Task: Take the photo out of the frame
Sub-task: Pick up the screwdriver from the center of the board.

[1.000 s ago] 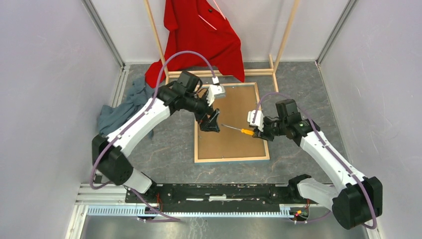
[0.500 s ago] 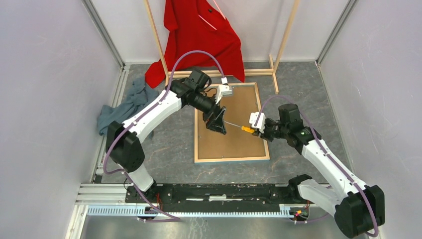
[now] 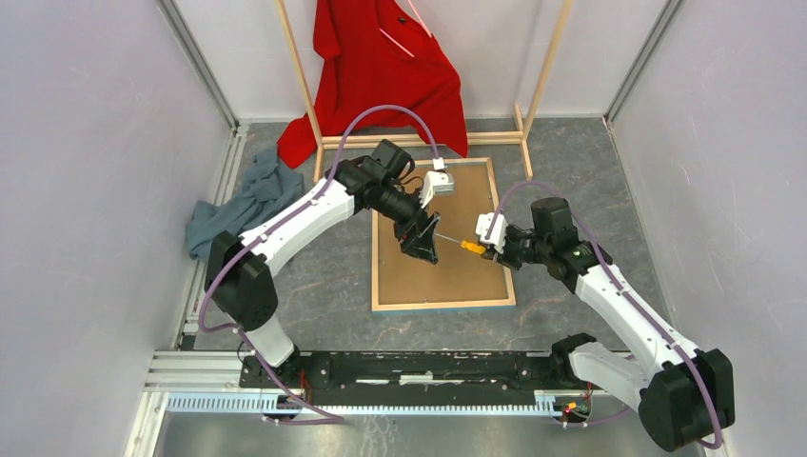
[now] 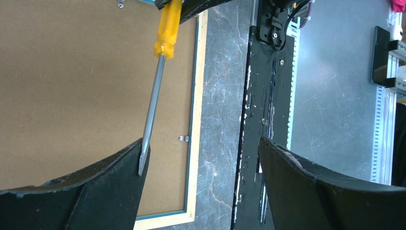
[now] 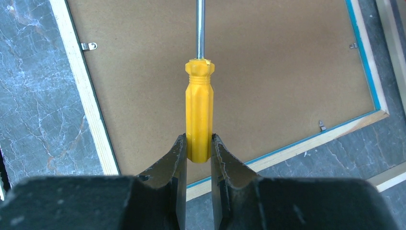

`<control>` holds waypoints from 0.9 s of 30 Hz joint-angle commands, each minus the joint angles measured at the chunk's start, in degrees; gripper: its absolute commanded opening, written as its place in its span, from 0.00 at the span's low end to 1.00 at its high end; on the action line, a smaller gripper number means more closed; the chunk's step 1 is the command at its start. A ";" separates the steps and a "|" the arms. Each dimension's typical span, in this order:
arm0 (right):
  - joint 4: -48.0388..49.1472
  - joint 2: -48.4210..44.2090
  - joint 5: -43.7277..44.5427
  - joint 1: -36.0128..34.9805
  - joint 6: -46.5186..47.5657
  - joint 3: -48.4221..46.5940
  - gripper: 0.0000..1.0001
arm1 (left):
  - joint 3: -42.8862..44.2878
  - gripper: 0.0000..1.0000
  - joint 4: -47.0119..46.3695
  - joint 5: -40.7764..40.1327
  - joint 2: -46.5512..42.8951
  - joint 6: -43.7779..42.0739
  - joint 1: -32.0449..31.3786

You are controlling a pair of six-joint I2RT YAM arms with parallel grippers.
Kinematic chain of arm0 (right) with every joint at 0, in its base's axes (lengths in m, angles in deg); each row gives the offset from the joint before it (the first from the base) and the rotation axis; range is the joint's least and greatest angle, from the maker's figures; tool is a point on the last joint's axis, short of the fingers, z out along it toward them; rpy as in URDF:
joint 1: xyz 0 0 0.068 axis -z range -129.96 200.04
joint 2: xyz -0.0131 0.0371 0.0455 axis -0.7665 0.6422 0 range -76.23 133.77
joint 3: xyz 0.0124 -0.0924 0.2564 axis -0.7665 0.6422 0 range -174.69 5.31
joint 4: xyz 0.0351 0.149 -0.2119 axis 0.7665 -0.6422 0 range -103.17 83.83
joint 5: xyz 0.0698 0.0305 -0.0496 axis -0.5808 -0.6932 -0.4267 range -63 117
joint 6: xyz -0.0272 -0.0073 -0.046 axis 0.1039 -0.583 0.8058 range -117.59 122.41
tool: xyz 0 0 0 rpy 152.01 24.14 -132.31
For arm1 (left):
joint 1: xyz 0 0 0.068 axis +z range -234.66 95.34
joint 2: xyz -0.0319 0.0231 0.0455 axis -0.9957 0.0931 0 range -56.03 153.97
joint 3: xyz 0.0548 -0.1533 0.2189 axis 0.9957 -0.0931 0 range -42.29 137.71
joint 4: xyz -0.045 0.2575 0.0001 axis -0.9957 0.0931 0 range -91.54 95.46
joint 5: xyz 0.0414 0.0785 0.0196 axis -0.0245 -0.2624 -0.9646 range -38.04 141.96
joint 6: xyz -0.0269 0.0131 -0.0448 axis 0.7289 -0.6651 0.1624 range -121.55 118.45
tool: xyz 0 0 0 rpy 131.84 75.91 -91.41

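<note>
Frame of thin pale wood with a blue-green inner line lies face down on the dark marbled table, near the middle and a little toward the far side. The photo is hidden under it and cannot be seen. Inside the frame sits a flat brown backing board with a dull fibre surface, and small metal clips stand at its edges. Over the board the right gripper is closed on the rear end of a screwdriver, which has a yellow faceted plastic handle and a round grey steel shaft pointing left. Its flat tip ends just at one black finger of the left gripper; whether it touches I cannot tell. The jaws of that gripper stand wide apart and hold nothing. At the far side a red shirt hangs on a wooden rack, and a grey-blue cloth lies crumpled on the left.
</note>
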 commanded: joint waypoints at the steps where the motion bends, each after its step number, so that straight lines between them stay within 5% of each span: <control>1: 0.55 0.95 -1.72 0.08 0.39 -0.32 0.00 | 0.51 0.88 -1.58 -1.71 -0.35 1.40 -1.67; 10: -0.18 0.75 -2.74 0.11 0.88 -0.42 0.00 | 1.13 0.71 -1.61 -4.16 0.80 1.26 -2.99; 20: -0.93 0.84 -3.45 0.15 1.67 -0.50 0.00 | 1.51 0.09 -1.61 -5.26 1.81 0.68 -3.57; 23: -0.89 0.73 -3.41 0.22 1.67 -0.59 0.00 | 1.35 0.02 -1.61 -5.52 1.98 0.29 -3.70; 25: -1.03 0.73 -3.52 0.35 1.59 -0.66 0.17 | 1.23 0.02 -1.60 -5.57 1.99 -0.05 -3.79; 27: -1.26 0.83 -3.70 0.65 1.57 -1.00 0.44 | 1.13 0.02 -1.56 -5.70 1.87 -0.34 -3.79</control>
